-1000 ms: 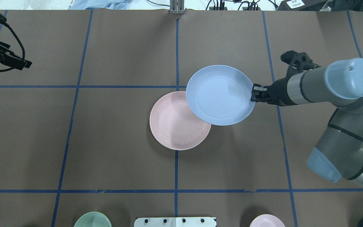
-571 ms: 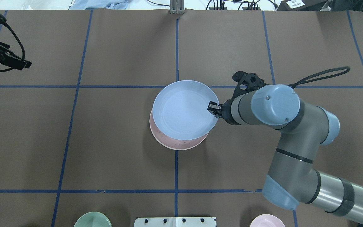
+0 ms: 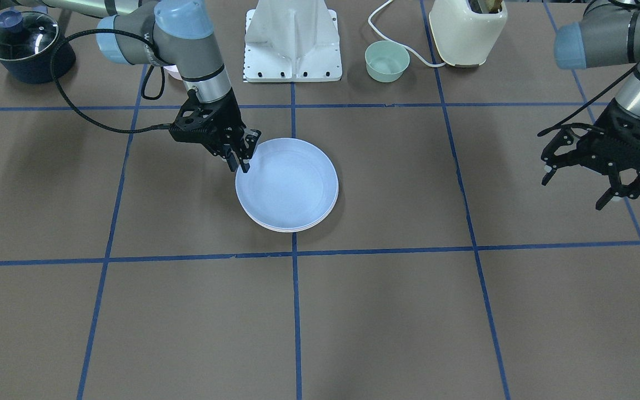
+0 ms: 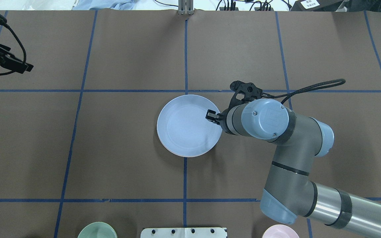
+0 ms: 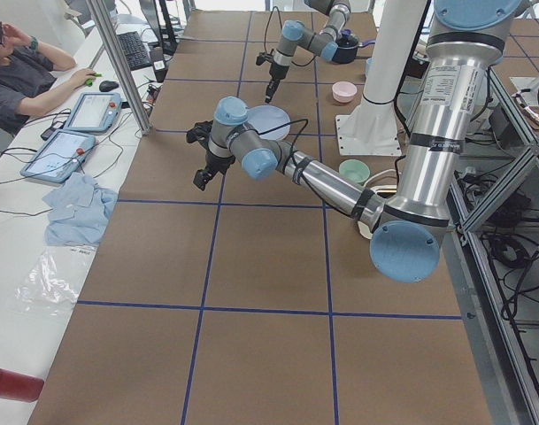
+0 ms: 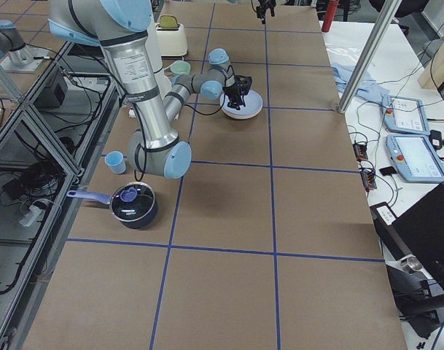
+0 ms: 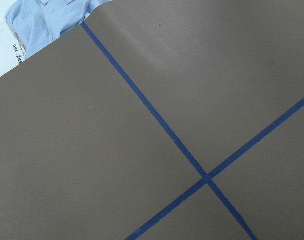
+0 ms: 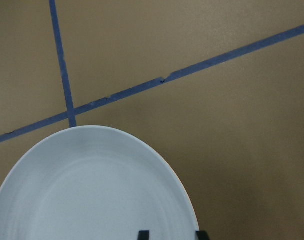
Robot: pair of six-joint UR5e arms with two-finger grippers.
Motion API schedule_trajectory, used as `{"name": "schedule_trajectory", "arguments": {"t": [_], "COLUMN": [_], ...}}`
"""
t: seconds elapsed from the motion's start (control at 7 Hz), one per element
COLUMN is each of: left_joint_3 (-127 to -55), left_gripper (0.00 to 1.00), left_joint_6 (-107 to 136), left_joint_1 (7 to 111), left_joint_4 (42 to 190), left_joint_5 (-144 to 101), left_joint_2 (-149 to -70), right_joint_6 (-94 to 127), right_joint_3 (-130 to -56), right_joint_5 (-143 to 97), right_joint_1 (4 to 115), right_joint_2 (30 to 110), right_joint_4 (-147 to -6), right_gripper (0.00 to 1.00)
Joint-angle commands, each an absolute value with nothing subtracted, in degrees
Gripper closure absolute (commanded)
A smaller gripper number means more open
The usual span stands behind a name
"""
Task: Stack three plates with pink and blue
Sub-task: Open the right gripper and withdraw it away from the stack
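Brown table (image 4: 111,132), blue tape grid; blue plate (image 4: 184,129) lies atop stack (image 3: 289,228) mid-table. R gripper (image 4: 209,116) opening at its rim, L gripper (image 3: 575,189) spread, well apart. Risk: pulling back w/o full release drags plate off-centre, or snagged finger tips it.

Top plate (image 4: 185,127) sits on the lower plates (image 3: 289,229), mid-surface (image 4: 111,148) — right end effector (image 4: 209,116) at its rim on the robot's right, left end effector (image 3: 603,178) well apart leftward.

right hand (image 3: 240,159) low, left hand (image 3: 571,193) spread
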State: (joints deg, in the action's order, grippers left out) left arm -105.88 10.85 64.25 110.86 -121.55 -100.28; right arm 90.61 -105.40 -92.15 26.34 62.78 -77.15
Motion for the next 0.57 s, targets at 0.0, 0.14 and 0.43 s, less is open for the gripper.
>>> {"name": "schedule_trajectory", "arguments": {"t": [0.0,0.14,0.43], "left_joint_3": [-105.73,-105.73,-105.65], "left_gripper": [0.00,0.00,0.00], "left_joint_6": [10.81,10.90,10.37], "left_joint_1": [64.25,64.42,65.82], "left_joint_4": [110.92,110.74,110.05], "left_joint_5": [-121.64,-121.64,-121.55], "left_joint_2": [-99.59,-99.23,-96.52], "right_joint_6": [88.52,83.72,70.31], "right_joint_3": [-105.64,-105.99,-107.83], "right_joint_5": [-92.80,-96.99,-109.37], "right_joint_1": [28.63,31.87,43.19], "right_joint_2": [61.36,60.83,61.34], "right_joint_4": [-81.26,-84.43,-92.50], "right_gripper": [0.00,0.00,0.00]}}
